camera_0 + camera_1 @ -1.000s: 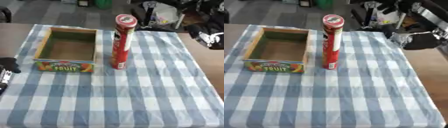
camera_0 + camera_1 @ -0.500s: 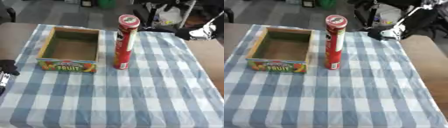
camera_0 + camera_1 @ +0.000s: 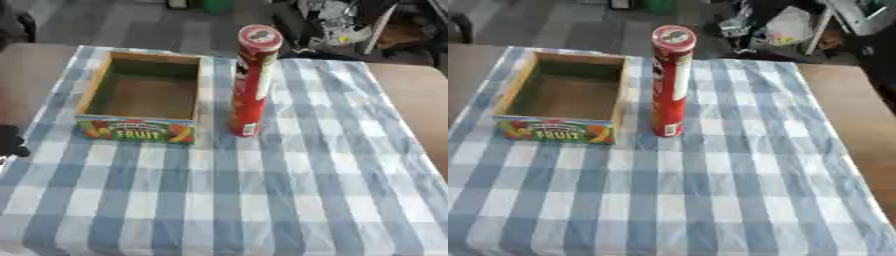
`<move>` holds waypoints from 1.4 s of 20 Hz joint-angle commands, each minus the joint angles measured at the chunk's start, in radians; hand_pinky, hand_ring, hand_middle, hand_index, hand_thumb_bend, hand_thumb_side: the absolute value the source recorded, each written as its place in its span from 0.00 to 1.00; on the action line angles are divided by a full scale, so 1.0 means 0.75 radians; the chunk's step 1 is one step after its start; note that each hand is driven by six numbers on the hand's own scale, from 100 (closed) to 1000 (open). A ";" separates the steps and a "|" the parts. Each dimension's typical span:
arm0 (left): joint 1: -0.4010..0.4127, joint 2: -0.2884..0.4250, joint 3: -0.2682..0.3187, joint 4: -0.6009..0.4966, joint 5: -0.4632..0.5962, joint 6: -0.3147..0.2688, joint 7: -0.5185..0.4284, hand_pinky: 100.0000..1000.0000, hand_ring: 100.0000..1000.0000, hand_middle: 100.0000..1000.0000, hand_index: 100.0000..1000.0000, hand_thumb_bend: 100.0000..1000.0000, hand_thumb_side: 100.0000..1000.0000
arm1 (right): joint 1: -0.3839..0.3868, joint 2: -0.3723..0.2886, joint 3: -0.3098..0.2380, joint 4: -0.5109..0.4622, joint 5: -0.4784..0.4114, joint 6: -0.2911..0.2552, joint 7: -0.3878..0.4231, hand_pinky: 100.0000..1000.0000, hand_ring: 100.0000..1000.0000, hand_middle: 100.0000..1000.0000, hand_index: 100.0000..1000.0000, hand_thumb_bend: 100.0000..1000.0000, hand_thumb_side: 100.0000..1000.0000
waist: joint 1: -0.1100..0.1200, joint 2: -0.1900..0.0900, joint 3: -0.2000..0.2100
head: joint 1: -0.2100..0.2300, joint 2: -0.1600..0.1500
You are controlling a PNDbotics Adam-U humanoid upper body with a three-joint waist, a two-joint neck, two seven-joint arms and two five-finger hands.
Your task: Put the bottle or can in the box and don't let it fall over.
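Right hand, which had shown black at the upper right edge half a second before, was still in view at the upper right; the whole picture had also shifted slightly, so the head had moved, while the task's things had kept their places on the cloth. Left eye view: left hand (image 3: 9,141) showed only as a dark patch at the left edge, low beside the table, touching nothing; whether it was released or clenched could not be told. Box (image 3: 138,129) lay just to the right of that hand and a little beyond it, apart from it, open side up, nothing inside, its near wall printed with fruit and the word FRUIT. Can (image 3: 249,85), tall, red, cylindrical, stood upright farther to the right of the hand, past the box, just beside the box's right wall and outside it; can and box did not touch. Both rested on a blue and white checked cloth (image 3: 262,200). Right eye view: right hand showed at the upper right. Same layout was recorded, can erect at the right of the box, its base near the box's front right corner, its red lid (image 3: 674,36) facing up toward the camera. Bare brown table (image 3: 846,100) showed beyond the cloth's right edge. Can was not yet in the box.
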State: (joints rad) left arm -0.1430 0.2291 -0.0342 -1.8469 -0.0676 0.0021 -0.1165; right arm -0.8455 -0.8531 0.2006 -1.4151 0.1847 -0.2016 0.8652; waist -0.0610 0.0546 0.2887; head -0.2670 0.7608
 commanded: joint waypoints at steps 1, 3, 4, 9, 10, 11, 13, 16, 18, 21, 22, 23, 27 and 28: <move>-0.025 0.005 -0.007 -0.023 0.005 -0.002 -0.010 0.64 0.46 0.46 0.63 0.31 0.58 | -0.043 0.009 -0.002 0.088 0.059 -0.012 -0.024 0.88 0.97 0.98 1.00 0.16 0.51 | 0.008 -0.005 0.009 | -0.015 -0.019; -0.028 0.004 -0.009 -0.024 0.006 -0.002 -0.012 0.64 0.46 0.46 0.63 0.31 0.58 | -0.053 0.029 0.006 0.131 0.069 -0.016 -0.014 0.88 0.96 0.97 1.00 0.16 0.52 | 0.008 -0.002 0.018 | -0.019 -0.019; -0.030 0.003 -0.010 -0.024 0.006 -0.002 -0.013 0.64 0.46 0.46 0.63 0.31 0.58 | -0.057 0.037 0.008 0.147 0.073 -0.017 -0.010 0.88 0.96 0.97 1.00 0.16 0.52 | 0.008 0.000 0.021 | -0.021 -0.019; -0.036 0.000 -0.012 -0.025 0.007 -0.002 -0.016 0.64 0.46 0.46 0.63 0.31 0.58 | -0.072 0.066 0.018 0.174 0.073 -0.025 0.012 0.88 0.96 0.97 1.00 0.15 0.54 | 0.006 0.003 0.033 | -0.025 -0.021; -0.036 0.000 -0.012 -0.025 0.007 -0.001 -0.016 0.64 0.46 0.46 0.63 0.31 0.58 | -0.075 0.070 0.022 0.168 0.072 -0.026 0.020 0.87 0.96 0.97 1.00 0.15 0.54 | 0.006 0.003 0.035 | -0.025 -0.021; -0.036 0.000 -0.012 -0.024 0.008 -0.001 -0.016 0.64 0.46 0.46 0.63 0.31 0.58 | -0.077 0.073 0.025 0.161 0.070 -0.027 0.029 0.87 0.96 0.97 1.00 0.15 0.54 | 0.005 0.002 0.035 | -0.025 -0.021; -0.038 0.000 -0.014 -0.024 0.008 -0.001 -0.017 0.64 0.46 0.46 0.63 0.31 0.58 | -0.081 0.079 0.033 0.148 0.068 -0.029 0.048 0.87 0.95 0.97 1.00 0.16 0.55 | 0.004 0.002 0.038 | -0.026 -0.022; -0.040 -0.001 -0.015 -0.025 0.009 -0.002 -0.019 0.64 0.46 0.46 0.63 0.31 0.58 | -0.085 0.086 0.052 0.132 0.082 -0.033 0.055 0.87 0.95 0.98 1.00 0.18 0.52 | 0.003 0.001 0.044 | -0.027 -0.021; -0.041 -0.001 -0.016 -0.025 0.010 -0.002 -0.019 0.64 0.46 0.46 0.63 0.31 0.58 | -0.086 0.093 0.063 0.129 0.105 -0.037 0.056 0.87 0.95 0.98 1.00 0.19 0.50 | 0.003 0.001 0.047 | -0.029 -0.020; -0.043 -0.001 -0.017 -0.026 0.011 -0.002 -0.021 0.64 0.46 0.46 0.63 0.31 0.58 | -0.086 0.104 0.071 0.136 0.155 -0.046 0.056 0.87 0.94 0.97 1.00 0.19 0.50 | 0.002 0.001 0.051 | -0.030 -0.019; -0.044 -0.002 -0.017 -0.026 0.011 -0.002 -0.021 0.64 0.46 0.46 0.63 0.31 0.58 | -0.086 0.106 0.073 0.141 0.171 -0.050 0.056 0.87 0.94 0.97 1.00 0.20 0.49 | 0.002 0.001 0.054 | -0.031 -0.018; -0.045 -0.002 -0.017 -0.026 0.012 -0.002 -0.021 0.64 0.46 0.46 0.63 0.31 0.58 | -0.085 0.109 0.075 0.145 0.187 -0.054 0.056 0.86 0.93 0.97 1.00 0.20 0.48 | 0.002 0.001 0.055 | -0.032 -0.018; -0.049 -0.003 -0.017 -0.026 0.013 -0.001 -0.021 0.64 0.46 0.46 0.63 0.31 0.58 | -0.081 0.117 0.078 0.159 0.225 -0.072 0.056 0.85 0.92 0.97 1.00 0.21 0.47 | 0.000 0.003 0.061 | -0.035 -0.017; -0.049 -0.003 -0.017 -0.026 0.013 -0.001 -0.021 0.64 0.46 0.46 0.63 0.31 0.58 | -0.079 0.119 0.079 0.164 0.231 -0.075 0.056 0.84 0.91 0.96 1.00 0.21 0.46 | 0.000 0.003 0.063 | -0.036 -0.018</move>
State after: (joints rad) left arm -0.1657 0.2206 -0.0460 -1.8490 -0.0614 0.0019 -0.1297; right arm -0.8874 -0.7464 0.2663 -1.2913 0.3475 -0.2465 0.9023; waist -0.0649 0.0621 0.3349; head -0.2914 0.7530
